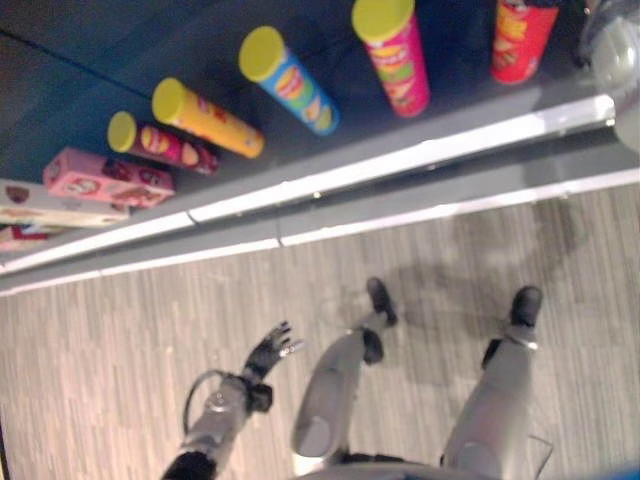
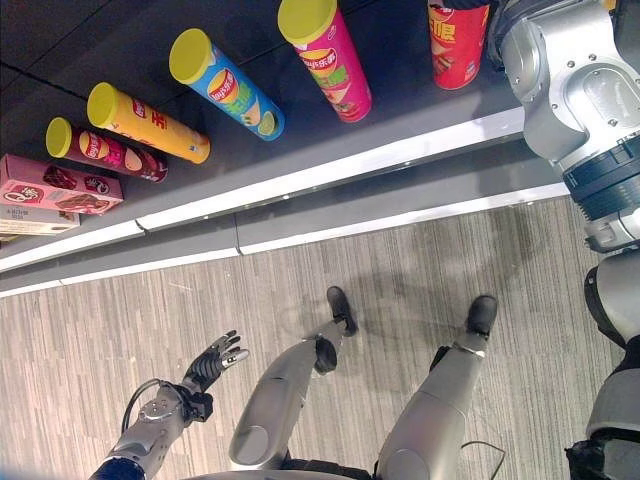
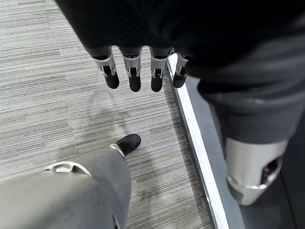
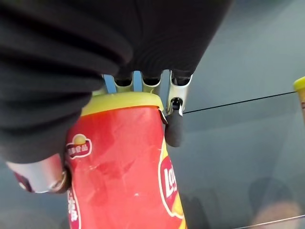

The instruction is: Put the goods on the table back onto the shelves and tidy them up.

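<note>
Nearest, at about seven o'clock over the striped floor, the left hand is held empty with fingers straight and slightly spread. Farther off, on the dark shelf, a pink box and maroon can, yellow can, blue can and pink can are ranged from nine towards twelve o'clock. At one o'clock the red can is clasped by the curled fingers of the right hand.

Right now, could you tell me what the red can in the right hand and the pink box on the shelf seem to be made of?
The red can in the right hand looks like a paperboard tube with a glossy printed wrap, which catches light, and a matte yellow lid, probably plastic. The pink box looks like thin printed cardboard with crisp folded edges and a slight sheen.
</note>
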Available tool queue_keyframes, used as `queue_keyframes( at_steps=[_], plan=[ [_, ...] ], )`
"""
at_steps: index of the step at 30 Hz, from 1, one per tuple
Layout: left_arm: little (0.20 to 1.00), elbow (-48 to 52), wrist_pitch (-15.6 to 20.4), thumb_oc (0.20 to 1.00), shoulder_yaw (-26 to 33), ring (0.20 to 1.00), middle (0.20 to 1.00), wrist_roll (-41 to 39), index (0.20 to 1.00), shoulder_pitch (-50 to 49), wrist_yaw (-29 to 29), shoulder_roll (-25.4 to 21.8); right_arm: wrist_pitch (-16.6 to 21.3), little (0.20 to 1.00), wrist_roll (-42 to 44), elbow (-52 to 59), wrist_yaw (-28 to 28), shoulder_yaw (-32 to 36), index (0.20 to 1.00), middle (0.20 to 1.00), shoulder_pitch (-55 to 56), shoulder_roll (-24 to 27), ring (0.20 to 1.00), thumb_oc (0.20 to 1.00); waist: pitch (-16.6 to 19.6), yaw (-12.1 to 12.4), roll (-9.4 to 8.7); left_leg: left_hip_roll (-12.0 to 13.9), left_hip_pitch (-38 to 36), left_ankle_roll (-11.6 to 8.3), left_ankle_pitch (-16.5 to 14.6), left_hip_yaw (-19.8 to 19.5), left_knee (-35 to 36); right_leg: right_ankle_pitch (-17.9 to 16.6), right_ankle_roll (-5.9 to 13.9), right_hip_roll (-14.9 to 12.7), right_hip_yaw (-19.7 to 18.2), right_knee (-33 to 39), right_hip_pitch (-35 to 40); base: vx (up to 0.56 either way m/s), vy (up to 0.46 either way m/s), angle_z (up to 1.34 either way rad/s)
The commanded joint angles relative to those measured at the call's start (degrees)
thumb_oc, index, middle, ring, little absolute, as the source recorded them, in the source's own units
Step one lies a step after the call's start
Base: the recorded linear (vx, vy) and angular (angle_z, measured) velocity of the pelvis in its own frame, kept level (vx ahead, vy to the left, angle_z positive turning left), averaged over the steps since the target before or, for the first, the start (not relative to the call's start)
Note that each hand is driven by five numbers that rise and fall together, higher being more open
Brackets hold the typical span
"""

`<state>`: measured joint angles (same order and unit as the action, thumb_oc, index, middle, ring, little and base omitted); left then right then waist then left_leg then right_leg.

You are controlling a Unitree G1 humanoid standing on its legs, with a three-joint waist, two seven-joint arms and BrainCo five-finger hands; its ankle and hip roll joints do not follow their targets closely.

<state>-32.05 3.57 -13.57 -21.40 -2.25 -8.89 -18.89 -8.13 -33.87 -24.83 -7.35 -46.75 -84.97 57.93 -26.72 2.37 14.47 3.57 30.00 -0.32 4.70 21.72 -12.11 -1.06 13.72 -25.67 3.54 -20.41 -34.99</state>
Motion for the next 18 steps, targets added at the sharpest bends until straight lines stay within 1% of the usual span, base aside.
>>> queue_keyframes(
  at_steps=[1,7,8,9,10,18],
  plan=[
    [1.0,2.54,0.96,1.0,-2.21,1.0,1.0,-2.12,1.0,-1.37,1.12,-1.41,0.33,0.2,-2.17,-0.2,-3.1,-1.67,0.2,0.2,-9.06,1.29,0.2,0.2,0.29,1.32,2.75,8.51,0.09,-9.14,-1.65,-3.5,-5.54,-3.92,-3.37,0.2,-0.97,-2.97,-3.18,0.0,0.0,0.0],
    [1.0,2.38,1.1,1.0,-2.43,1.0,1.0,-2.1,1.0,-1.27,1.05,-1.44,-0.42,0.2,-3.32,-0.26,-4.37,-1.23,0.2,0.2,-9.01,0.78,0.2,0.2,0.18,1.33,2.7,8.45,-0.13,-9.2,-1.76,-3.56,-5.65,-3.92,-3.27,0.25,-1.04,-2.88,-2.88,0.0,0.003,0.01],
    [1.0,2.44,1.08,1.0,-2.53,1.0,1.0,-2.16,1.0,-1.29,1.09,-1.43,-0.7,0.674,-3.8,-0.29,-4.89,-0.81,0.674,0.674,-8.71,0.58,0.674,0.674,0.04,1.25,2.83,8.41,-0.2,-9.23,-1.73,-3.57,-5.62,-3.96,-3.25,0.24,-1.01,-2.79,-2.68,0.0,0.009,0.04],
    [1.0,2.44,1.08,1.0,-2.53,1.0,1.0,-2.16,1.0,-1.3,1.09,-1.44,-0.7,0.846,-3.8,-0.28,-4.89,-0.8,0.846,0.846,-8.7,0.58,0.846,0.846,0.03,1.25,2.82,8.41,-0.21,-9.24,-1.73,-3.57,-5.62,-3.96,-3.25,0.23,-1.0,-2.79,-2.66,0.0,0.015,0.04],
    [1.0,2.4,1.03,1.0,-2.57,1.0,1.0,-2.04,1.0,-1.43,1.1,-1.41,-0.67,1.0,-4.07,-0.4,-5.27,-0.55,1.0,1.0,-8.4,0.38,1.0,1.0,-0.05,1.24,2.91,8.36,-0.24,-9.22,-1.73,-3.53,-5.67,-3.95,-3.23,0.24,-1.12,-2.89,-2.76,0.0,0.0,0.0],
    [1.0,1.99,1.17,1.0,-2.78,1.0,1.0,-2.14,1.0,-0.93,1.17,-1.34,-1.59,1.0,-4.86,-0.13,-5.91,0.43,1.0,1.0,-7.62,-0.43,1.0,1.0,-0.34,0.87,2.84,8.33,-0.64,-9.16,-2.17,-3.42,-6.38,-3.76,-3.32,0.2,-1.46,-3.14,-2.3,0.0,0.003,0.01]
  ],
)
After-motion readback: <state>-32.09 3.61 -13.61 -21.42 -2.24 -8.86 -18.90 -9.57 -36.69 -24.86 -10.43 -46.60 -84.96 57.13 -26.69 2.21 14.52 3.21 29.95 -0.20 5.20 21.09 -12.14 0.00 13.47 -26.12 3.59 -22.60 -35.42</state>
